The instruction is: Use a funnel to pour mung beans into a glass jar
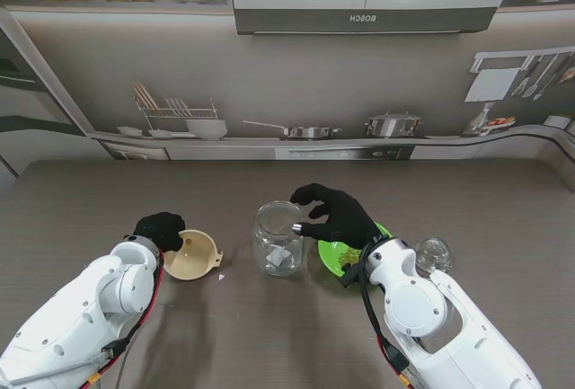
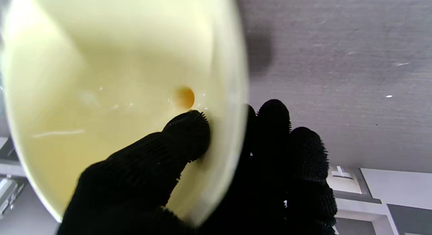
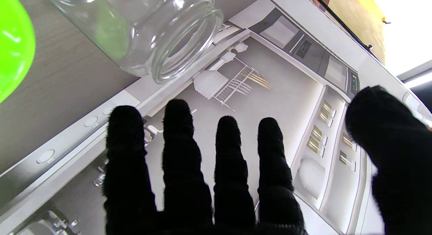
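Observation:
A cream funnel (image 1: 191, 254) sits at the left of the table. My left hand (image 1: 160, 229) is closing on its rim: in the left wrist view the thumb (image 2: 184, 135) presses inside the funnel (image 2: 118, 76) and the other fingers (image 2: 287, 150) wrap its outside. An open glass jar (image 1: 278, 238) stands upright mid-table. My right hand (image 1: 337, 214) hovers open beside the jar's mouth, fingers spread, touching nothing; the right wrist view shows the jar (image 3: 141, 32) beyond the fingertips (image 3: 175, 116). A green bowl (image 1: 346, 254) of mung beans lies right of the jar, partly hidden by my right hand.
A glass lid (image 1: 433, 252) rests to the right of the green bowl. A small pale speck (image 1: 221, 276) lies on the table near the funnel. The kitchen backdrop wall stands behind the table's far edge.

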Robot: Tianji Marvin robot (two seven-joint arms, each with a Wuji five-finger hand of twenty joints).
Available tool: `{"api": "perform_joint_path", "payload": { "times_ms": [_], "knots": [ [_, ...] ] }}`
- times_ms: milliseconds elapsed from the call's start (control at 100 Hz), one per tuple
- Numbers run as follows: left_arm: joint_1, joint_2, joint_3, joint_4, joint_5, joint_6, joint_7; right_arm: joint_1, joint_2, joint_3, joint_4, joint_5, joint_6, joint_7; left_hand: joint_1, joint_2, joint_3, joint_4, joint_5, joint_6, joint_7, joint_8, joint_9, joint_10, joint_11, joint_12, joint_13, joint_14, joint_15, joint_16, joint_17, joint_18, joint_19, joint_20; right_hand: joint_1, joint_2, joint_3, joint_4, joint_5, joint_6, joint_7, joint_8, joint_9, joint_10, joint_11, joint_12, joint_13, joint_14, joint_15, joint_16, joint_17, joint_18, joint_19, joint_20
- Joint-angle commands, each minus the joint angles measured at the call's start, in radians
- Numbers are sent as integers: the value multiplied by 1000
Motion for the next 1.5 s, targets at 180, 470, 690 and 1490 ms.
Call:
{"api": "perform_joint_path", "payload": {
  "times_ms": [180, 470, 690, 1490],
  "knots": [
    [14, -27, -24, 2, -62, 7, 28, -4, -6, -3, -2, 3, 5, 9, 49, -75, 143, -52, 96, -53, 279, 77, 128, 27, 131, 199, 119, 11, 265, 133, 82, 15, 188, 122, 0, 28, -6, 31, 7, 7, 15, -5, 2, 16, 7, 6, 5, -8, 7, 7, -6, -25, -2, 7],
    [50, -47, -88, -119, -215, 60, -2, -3, -7, 0, -1, 3, 15, 7, 12, -157, 284, -42, 127, -11, 357, 117, 184, 66, 216, 287, 188, 47, 411, 173, 146, 83, 314, 173, -1, 39, -6, 34, 8, 10, 15, -7, 4, 17, 7, 5, 6, -9, 7, 7, -6, -24, -1, 6],
    [78, -48, -135, -268, -321, 128, -80, -1, -7, 6, 3, 4, 25, 10, 7, -162, 297, -46, 131, -3, 351, 115, 146, 81, 201, 317, 155, 74, 429, 178, 144, 120, 321, 189, 1, 45, -6, 36, 9, 14, 16, -7, 6, 18, 7, 5, 6, -6, 8, 7, -7, -24, 0, 5],
    [-37, -47, -62, -437, -601, 288, -228, 7, -7, 14, 15, 14, 52, 22, -6, -206, 361, -57, 156, 24, 354, 93, 47, 115, 106, 443, 72, 86, 425, 184, 91, 113, 281, 244, 2, 54, -3, 37, 7, 23, 18, -9, 8, 23, 9, 5, 7, -5, 9, 7, -12, -25, -1, 3]
  ]
}}
